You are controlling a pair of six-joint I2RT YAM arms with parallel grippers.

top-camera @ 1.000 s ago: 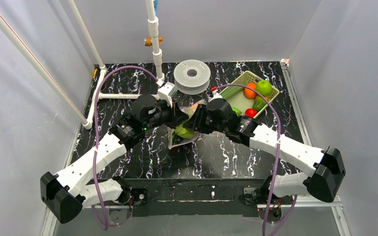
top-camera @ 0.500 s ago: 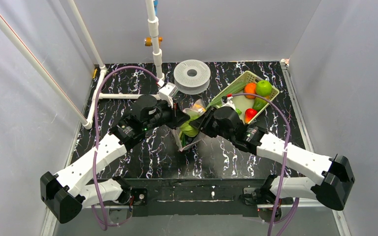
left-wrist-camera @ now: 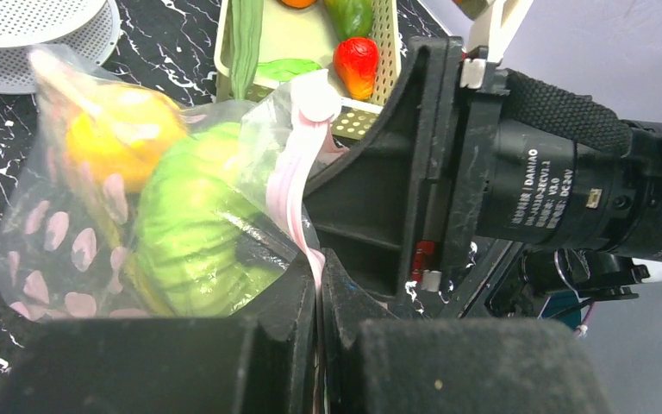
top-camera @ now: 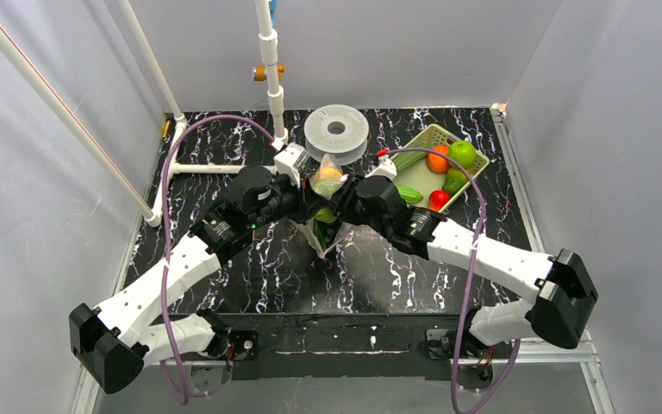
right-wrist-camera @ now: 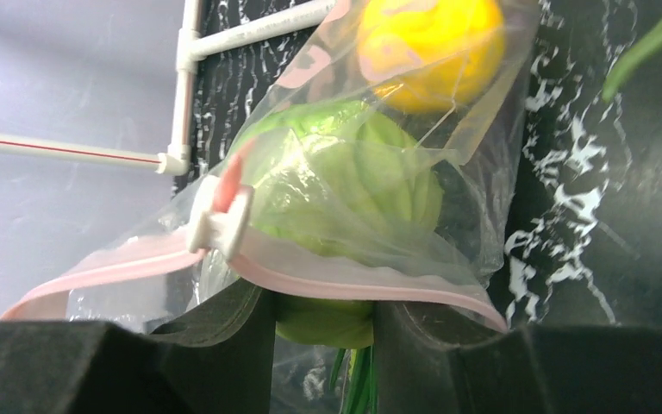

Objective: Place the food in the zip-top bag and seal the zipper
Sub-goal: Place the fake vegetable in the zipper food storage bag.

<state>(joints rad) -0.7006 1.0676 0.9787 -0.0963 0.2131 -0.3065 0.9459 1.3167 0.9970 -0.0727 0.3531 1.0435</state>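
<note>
Zip-top bag (top-camera: 327, 172) sits mid-frame, held up between both arms over the black surface (top-camera: 250, 259). Left jaws pinch its pink zipper (left-wrist-camera: 291, 185) tight. Right jaws, half apart, clasp the bag around the green head (right-wrist-camera: 345, 190).

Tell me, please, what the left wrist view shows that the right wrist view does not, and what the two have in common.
Only the left wrist view: the left fingers shut on the zipper, the yellow-green basket with a red piece, and the white round disc. Only the right wrist view: the white pipe. Both: the zip-top bag with its zipper, holding the yellow piece and the pale green round head.
</note>
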